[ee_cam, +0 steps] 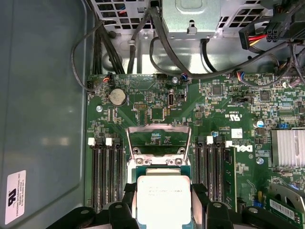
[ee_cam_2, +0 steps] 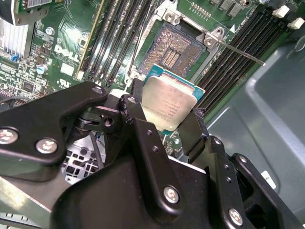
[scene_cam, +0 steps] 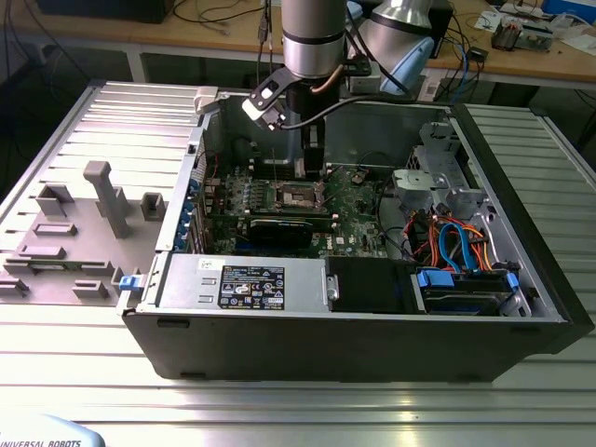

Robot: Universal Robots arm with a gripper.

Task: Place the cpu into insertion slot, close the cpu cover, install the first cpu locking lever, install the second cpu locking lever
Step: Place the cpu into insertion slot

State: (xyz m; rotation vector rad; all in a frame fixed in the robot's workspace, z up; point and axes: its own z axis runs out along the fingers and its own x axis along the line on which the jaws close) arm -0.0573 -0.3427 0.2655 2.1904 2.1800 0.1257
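Claw (ee_cam_2: 167, 113) clamped on cpu (ee_cam_2: 169, 102), near uncovered insertion slot (ee_cam_2: 174, 47) inside computer case (scene_cam: 354, 346)

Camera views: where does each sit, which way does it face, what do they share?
Exterior view: off the arm, raised, looking down into the open black computer case; shows the arm's grey wrist and the pincer above the green circuit board.
First wrist view: on the arm, facing across the board toward black cables; the pincer shows.
Second wrist view: on the arm, facing the square metal-rimmed insertion slot; black pincer links show.
Shared: both wrist views show the silver-topped square cpu clamped in the pincer.
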